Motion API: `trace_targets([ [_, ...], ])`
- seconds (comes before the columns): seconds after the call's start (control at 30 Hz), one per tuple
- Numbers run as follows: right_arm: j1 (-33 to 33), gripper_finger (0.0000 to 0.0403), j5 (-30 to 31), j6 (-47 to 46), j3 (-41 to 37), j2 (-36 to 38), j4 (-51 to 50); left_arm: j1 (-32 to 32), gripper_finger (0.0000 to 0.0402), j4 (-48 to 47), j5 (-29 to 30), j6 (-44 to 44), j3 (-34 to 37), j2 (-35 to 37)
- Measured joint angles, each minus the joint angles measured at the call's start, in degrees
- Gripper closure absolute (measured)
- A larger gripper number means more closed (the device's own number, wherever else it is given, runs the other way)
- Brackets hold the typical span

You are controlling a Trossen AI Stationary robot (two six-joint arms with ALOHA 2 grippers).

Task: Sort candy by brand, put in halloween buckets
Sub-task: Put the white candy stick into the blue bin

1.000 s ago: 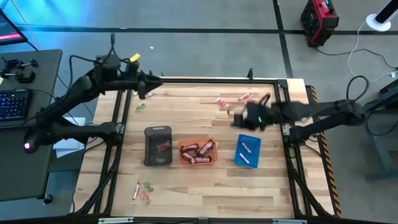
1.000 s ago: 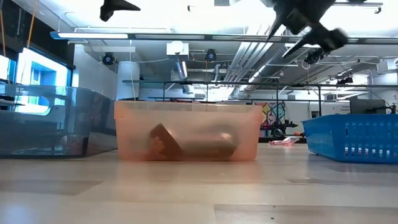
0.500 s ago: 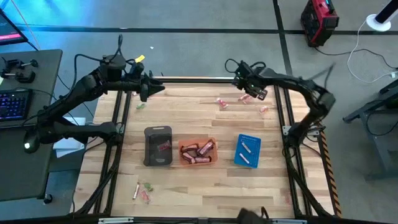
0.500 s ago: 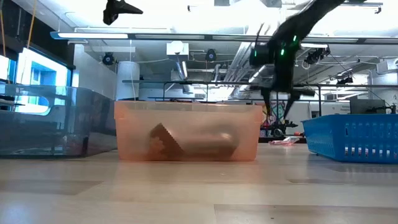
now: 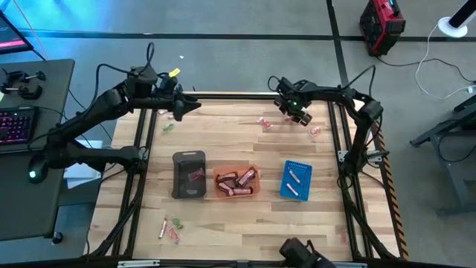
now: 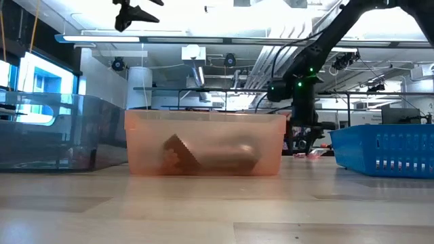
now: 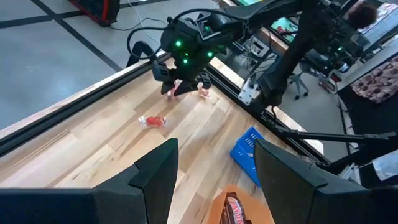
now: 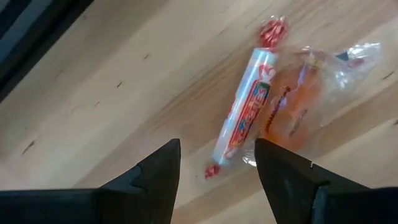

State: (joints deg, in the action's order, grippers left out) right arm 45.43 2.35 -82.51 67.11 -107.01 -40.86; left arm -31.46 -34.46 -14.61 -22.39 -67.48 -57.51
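Pale wooden planks make up the worktop [image 5: 238,223], and near its middle three small rectangular bins stand in a row: a dark grey bin [image 5: 189,175] with a red-wrapped piece inside, a translucent orange bin [image 5: 237,181] just beside it holding several reddish-brown bars, and, a little apart toward the right edge, a blue slatted bin [image 5: 296,180] with two pale pieces in it. The right gripper [image 8: 217,163] is down low over the far edge, right of centre, its two dark fingers spread apart and holding nothing; directly ahead of them on the wood lie a white-and-red roll candy with twisted ends [image 8: 247,120] and, touching it, an orange candy in a clear crinkled wrapper [image 8: 297,107]. Another pink piece [image 5: 264,123] lies near them toward the centre, and one more [image 5: 315,131] sits nearer the right edge. The left gripper [image 5: 187,106] hangs high above the far left corner, jaws apart and empty. A green piece [image 5: 168,126] rests below it by the left edge, and a few pink and green pieces [image 5: 170,226] are scattered near the near left corner.
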Motion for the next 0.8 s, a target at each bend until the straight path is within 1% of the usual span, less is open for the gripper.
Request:
trace_targets([
  [0.17, 1.12, 0.0205, 0.18, -1.49, 0.00, -0.60, 0.41, 0.00, 0.0202, 0.00, 0.02, 0.00, 0.00, -0.96],
  [0.27, 1.93, 0.0220, 0.84, -1.30, 0.00, -0.60, 0.40, 0.00, 0.0202, -0.02, 0.02, 0.00, 0.00, -1.64],
  [0.33, 2.33, 0.0245, 0.92, -1.14, -0.06, -0.60, 0.52, 0.00, 0.0202, -0.02, 0.02, 0.02, 0.00, -1.95],
  [0.47, 2.36, 0.0320, 1.32, -1.00, -1.07, -0.58, 1.65, 0.00, 0.0202, -0.02, 0.02, 0.07, 0.00, -2.32],
  [0.57, 1.78, 0.0375, 1.64, 1.89, -2.10, -0.34, 3.00, 0.00, 0.0202, -0.03, 0.02, 0.05, 0.00, -2.32],
  [0.6, 1.50, 0.0385, 1.77, 3.18, -2.14, -0.34, 3.10, 0.00, 0.0202, -0.03, 0.02, 0.05, 0.00, -2.32],
  [0.67, 0.92, 0.0387, 2.00, 5.32, -2.14, -0.34, 3.68, 0.00, 0.0202, -0.09, 0.02, 0.07, 0.00, -2.32],
  [0.8, -0.76, 0.0372, -0.46, 12.44, -1.25, -0.22, 4.61, 0.00, 0.0202, -0.07, 0.02, 0.07, 0.00, -2.30],
])
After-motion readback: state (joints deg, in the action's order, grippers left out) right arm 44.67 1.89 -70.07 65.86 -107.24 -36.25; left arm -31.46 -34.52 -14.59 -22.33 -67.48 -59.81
